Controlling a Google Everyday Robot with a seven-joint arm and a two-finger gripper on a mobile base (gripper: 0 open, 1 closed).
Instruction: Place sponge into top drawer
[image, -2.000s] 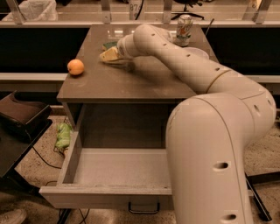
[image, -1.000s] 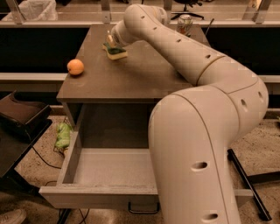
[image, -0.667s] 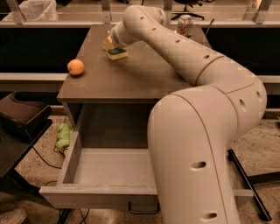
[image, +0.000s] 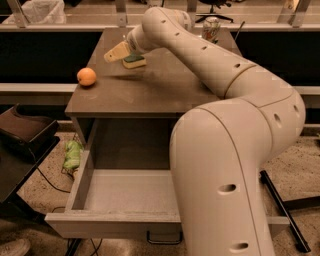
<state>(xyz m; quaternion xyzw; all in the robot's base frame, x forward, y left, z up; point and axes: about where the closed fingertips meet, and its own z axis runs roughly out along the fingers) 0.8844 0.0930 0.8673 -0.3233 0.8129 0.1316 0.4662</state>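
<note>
The small yellow sponge with a dark green scrub layer (image: 135, 61) is at the upper centre of the frame, on the far part of the brown cabinet top (image: 150, 92). It rests on the surface, and a shadow lies on the wood a little below it. The cream two-finger gripper (image: 125, 56) is open above it, with one pale finger (image: 116, 52) jutting to the left; the sponge is not yet gripped.

The wide grey-beige top drawer (image: 80, 182) stands pulled out in the lower half of the frame, so its bare floor can take a drop from above. Its front rim and small dark pull handle (image: 162, 238) lie nearest the bottom edge.

To get there, I judge the sponge must travel toward the bottom of the frame, past the cabinet's front edge, then down. The round orange fruit (image: 86, 76) sits well to the left, near the left edge of the top and off that path. The bulky white arm (image: 235, 150) covers the drawer's right side, leaving open room on the left and centre.
</note>
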